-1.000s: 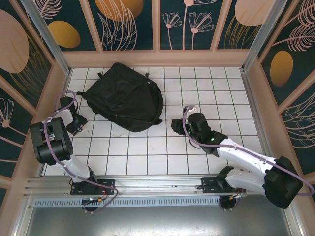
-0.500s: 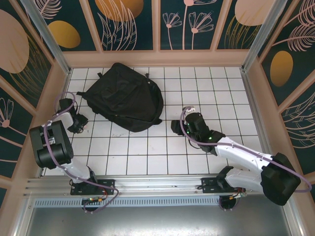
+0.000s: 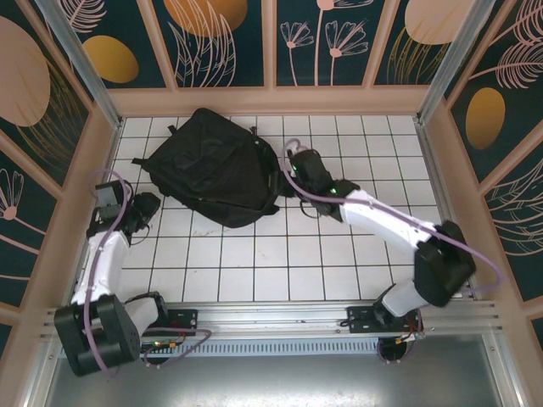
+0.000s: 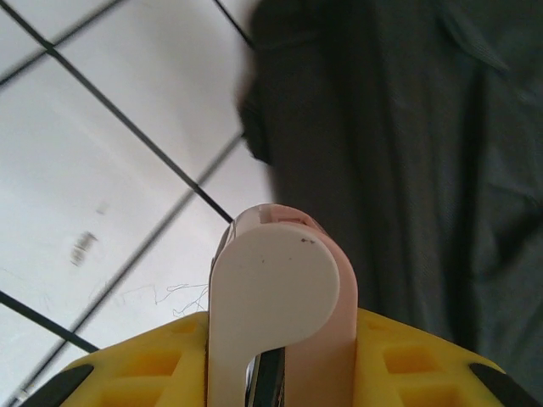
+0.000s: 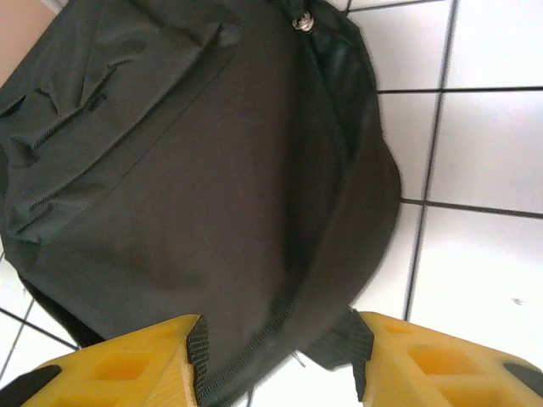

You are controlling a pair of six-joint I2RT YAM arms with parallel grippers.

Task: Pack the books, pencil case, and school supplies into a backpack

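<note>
Right arm swings from mid-table up and left; right gripper [image 3: 295,159] now sits at the right edge of the backpack [image 3: 212,165], no longer well apart from it. Left arm's elbow drops from the wall to the front rail. Left gripper [image 3: 146,206] shifts slightly toward the backpack and narrows onto the pink tape roll [image 4: 280,288].

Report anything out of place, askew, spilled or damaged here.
Nothing is spilled or broken. The backpack lies slumped flat and creased, turned at an angle to the tile lines of the table. In the left wrist view, the white tile carries a small dark scuff and a few thin loose strands, like hair or thread.
</note>
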